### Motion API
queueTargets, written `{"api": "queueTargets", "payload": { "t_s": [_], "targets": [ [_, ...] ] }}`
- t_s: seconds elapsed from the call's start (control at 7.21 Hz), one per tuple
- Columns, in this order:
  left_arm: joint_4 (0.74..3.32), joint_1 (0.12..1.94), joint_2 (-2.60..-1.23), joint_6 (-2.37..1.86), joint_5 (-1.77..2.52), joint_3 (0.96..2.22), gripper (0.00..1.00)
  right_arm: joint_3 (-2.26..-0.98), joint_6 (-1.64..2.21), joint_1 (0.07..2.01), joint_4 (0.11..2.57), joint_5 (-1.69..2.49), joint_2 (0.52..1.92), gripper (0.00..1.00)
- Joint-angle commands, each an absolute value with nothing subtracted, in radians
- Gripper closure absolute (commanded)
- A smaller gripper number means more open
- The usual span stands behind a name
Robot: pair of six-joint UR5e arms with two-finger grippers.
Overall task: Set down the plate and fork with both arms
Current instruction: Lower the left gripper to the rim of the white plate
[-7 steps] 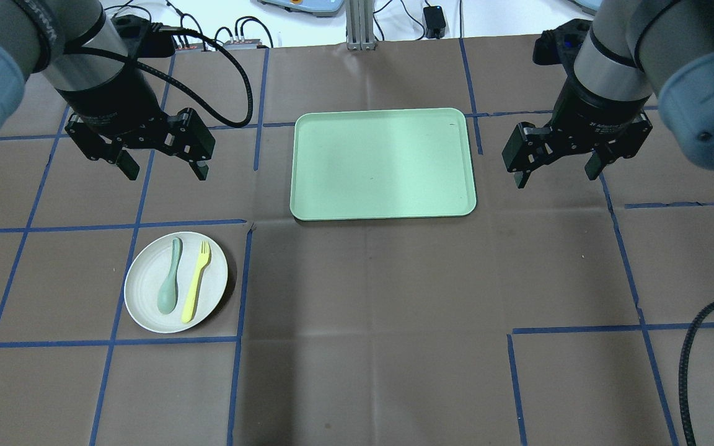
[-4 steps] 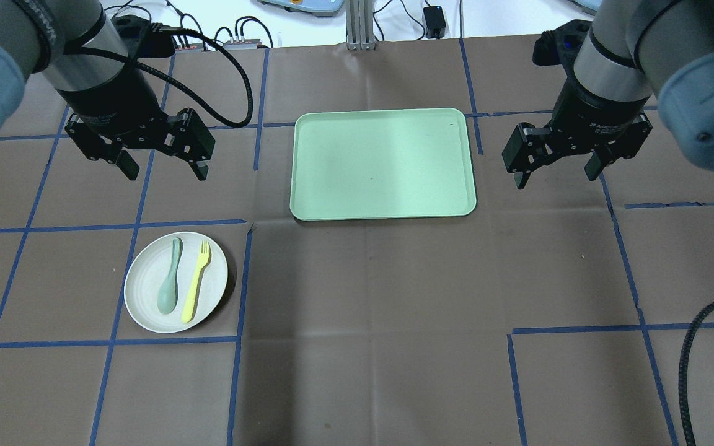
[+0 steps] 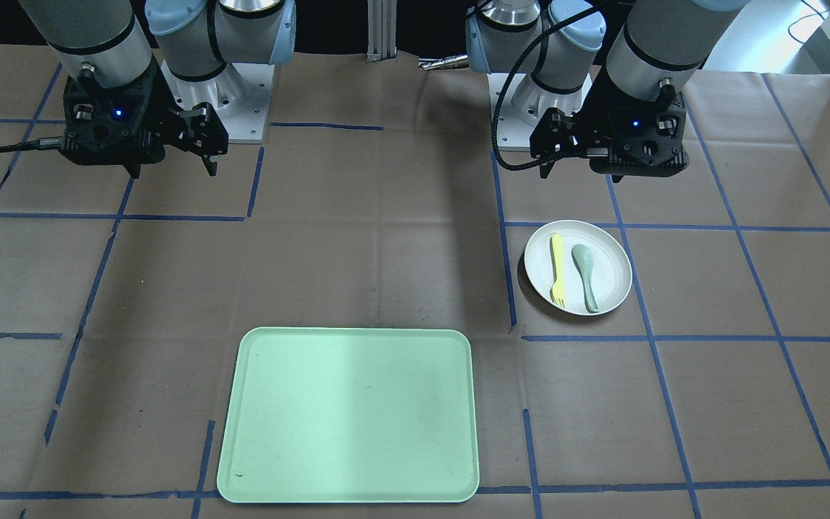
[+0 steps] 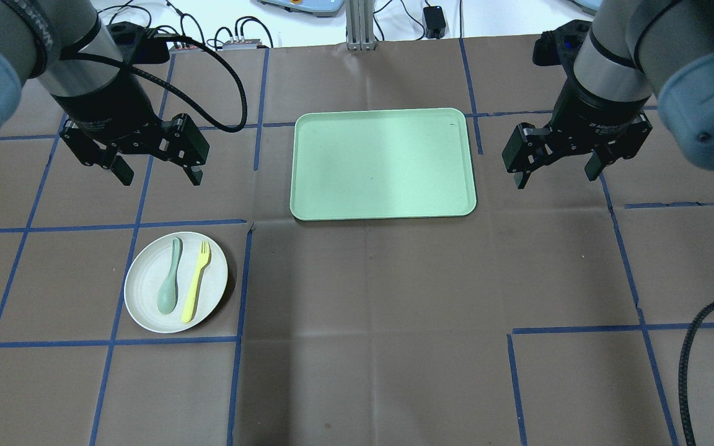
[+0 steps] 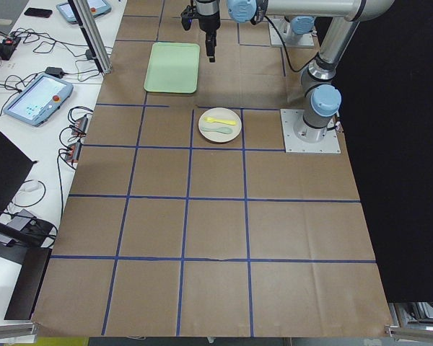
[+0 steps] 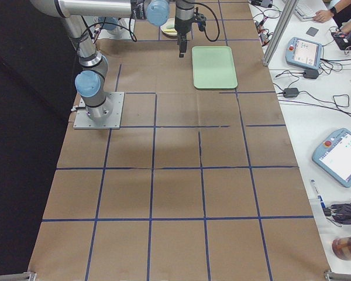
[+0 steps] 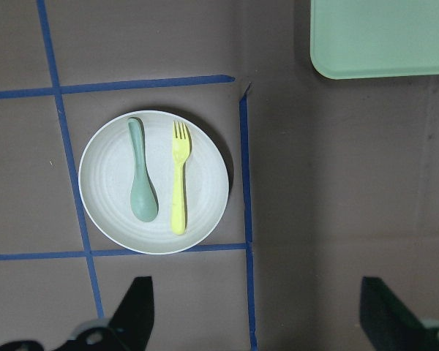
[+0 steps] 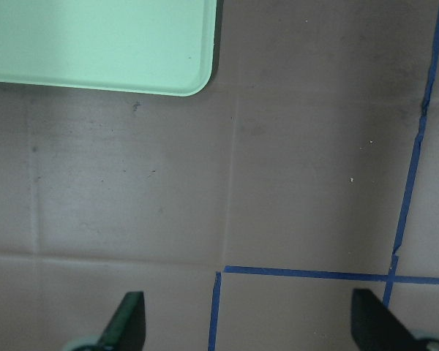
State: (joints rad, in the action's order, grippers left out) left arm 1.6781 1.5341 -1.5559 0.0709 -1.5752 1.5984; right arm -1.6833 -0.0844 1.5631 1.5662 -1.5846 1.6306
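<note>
Currently | left end effector (image 4: 160,179), right end effector (image 4: 555,178): both spread wide | pale yellow plastic fork (image 4: 196,282) on round off-white plate (image 4: 143,291)

Table (image 4: 394,297) was covered in creased brown paper, blue tape (image 4: 84,227) laid over it as grid. White bench (image 5: 47,180) ran along one side, with teach pendant (image 5: 37,99) and black monitor (image 5: 3,173). Aluminium post (image 5: 91,36) stood at table edge. Black backdrop (image 5: 404,144) was on opposite side. Lighting was even, shadows soft.
</note>
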Motion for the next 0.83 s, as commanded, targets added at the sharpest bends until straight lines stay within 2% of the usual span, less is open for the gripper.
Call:
{"api": "queueTargets", "payload": {
  "t_s": [0.0,0.42,0.69],
  "targets": [
    [1.675,1.479,-1.546,0.090,-1.578,1.650,0.01,-1.684,-0.084,1.563,1.566,-1.585,1.631,0.00],
    [1.646,1.360,-1.510,0.303,-1.580,1.727,0.02,-1.684,-0.084,1.563,1.565,-1.585,1.632,0.00],
    [1.541,1.200,-1.483,0.491,-1.578,1.852,0.03,-1.684,-0.084,1.563,1.565,-1.585,1.632,0.00]
  ]
}}
